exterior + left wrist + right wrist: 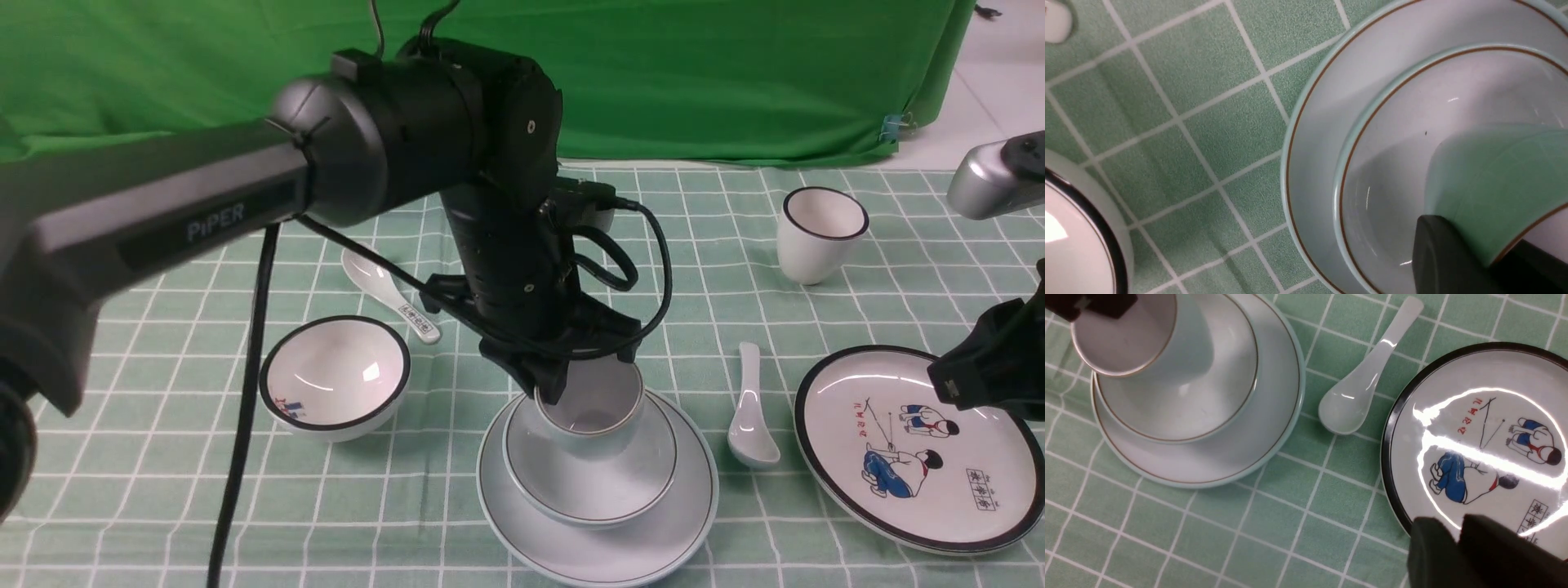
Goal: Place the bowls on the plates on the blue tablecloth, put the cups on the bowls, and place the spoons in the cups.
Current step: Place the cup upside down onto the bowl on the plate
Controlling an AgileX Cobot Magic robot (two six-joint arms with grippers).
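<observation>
My left gripper point(555, 390) is shut on the rim of the pale cup point(592, 408), one finger point(1445, 253) outside the wall and one inside. The cup point(1184, 351) hangs tilted, low inside the pale blue bowl point(588, 490), which sits on the pale blue plate point(604, 549). The black-rimmed white bowl point(335, 376) stands on the tablecloth point(163, 490) at the left, with the printed spoon point(388, 294) behind it. My right gripper point(1457, 531) hovers over the edge of the cartoon plate point(1474, 416), its fingers barely apart and empty. The plain spoon point(1355, 396) lies between the plates.
The black-rimmed white cup point(819, 237) stands alone at the back right. The green backdrop point(735, 73) hangs behind the table. My left arm and its cables point(245, 408) cross the left half of the cloth above the white bowl.
</observation>
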